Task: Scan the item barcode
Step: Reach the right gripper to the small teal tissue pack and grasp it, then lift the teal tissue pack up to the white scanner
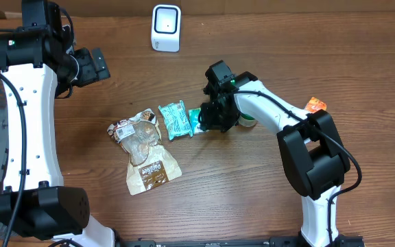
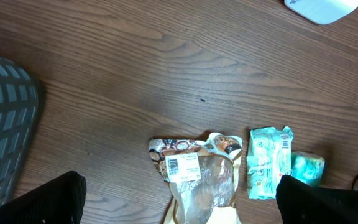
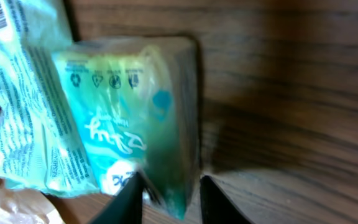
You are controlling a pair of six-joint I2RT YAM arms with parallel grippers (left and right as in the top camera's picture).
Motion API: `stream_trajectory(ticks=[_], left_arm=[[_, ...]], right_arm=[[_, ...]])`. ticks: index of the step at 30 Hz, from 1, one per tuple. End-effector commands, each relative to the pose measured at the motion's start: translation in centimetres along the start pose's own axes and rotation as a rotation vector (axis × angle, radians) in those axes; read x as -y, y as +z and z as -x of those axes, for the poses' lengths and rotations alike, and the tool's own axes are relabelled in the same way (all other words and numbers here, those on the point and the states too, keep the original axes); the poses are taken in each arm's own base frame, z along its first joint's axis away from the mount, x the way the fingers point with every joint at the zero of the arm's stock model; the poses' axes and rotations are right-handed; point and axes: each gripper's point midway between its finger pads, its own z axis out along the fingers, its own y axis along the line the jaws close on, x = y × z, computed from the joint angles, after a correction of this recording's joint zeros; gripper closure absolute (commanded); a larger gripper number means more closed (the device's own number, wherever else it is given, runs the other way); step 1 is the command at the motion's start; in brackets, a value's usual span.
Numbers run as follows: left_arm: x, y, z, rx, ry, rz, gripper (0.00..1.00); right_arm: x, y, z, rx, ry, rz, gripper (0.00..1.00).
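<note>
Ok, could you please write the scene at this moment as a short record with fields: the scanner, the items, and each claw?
scanner: white scanner, at the far side, apart from all items
items: brown snack bag, teal packet, small green pack, lying in a row
barcode seen: barcode label on the brown snack bag
left claw: open, empty, away from the items
right claw: one finger on each side of the small green pack; firm grip cannot be told
scan: not yet done
</note>
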Motion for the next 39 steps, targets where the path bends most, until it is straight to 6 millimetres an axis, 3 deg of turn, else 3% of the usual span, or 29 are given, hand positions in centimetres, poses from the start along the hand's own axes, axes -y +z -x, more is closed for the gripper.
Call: stream_trajectory(ticks=[1,3,10,17,22,28,33,39], left_arm=[[0.3,-0.7,0.2,0.019,0.003,-0.013,0.00],[0.3,-0.7,0.2,0.019,0.003,-0.012,0.01],[0.3,-0.7,0.2,0.019,0.003,-0.013,0.00],[0.3,-0.7,0.2,0.019,0.003,-0.013,0.00],[0.3,-0.7,0.2,0.019,0.003,-0.013,0.00],[0.3,-0.7,0.2,0.019,0.003,-0.013,0.00],[0.3,-0.7,0.2,0.019,0.003,-0.013,0.00],[0.2,-0.7,0.2,0.020,0.002,-0.012,0.00]], right_arm=[[-0.1,0.0,0.0,0.000,0.001,0.021,0.87],[-0.1,-0.1,0.2,0.006,0.004,0.024,0.96],[-0.9,-2.7,0.8,-0.016,-0.010,0.157,0.96],[-4.4,-6.9,0.8,-0.019,-0.087,0.468,0.96],[-7.0,-11.3,0.7,0.005,-0.134,0.701,0.96],[-9.6,-19.0,0.4,0.082,-0.249,0.999,0.96],[-10.3,-25.2,-0.7,0.095,-0.326,1.225,0.96],[-8.3,-27.1,0.3,0.038,-0.120,1.219,0.96]])
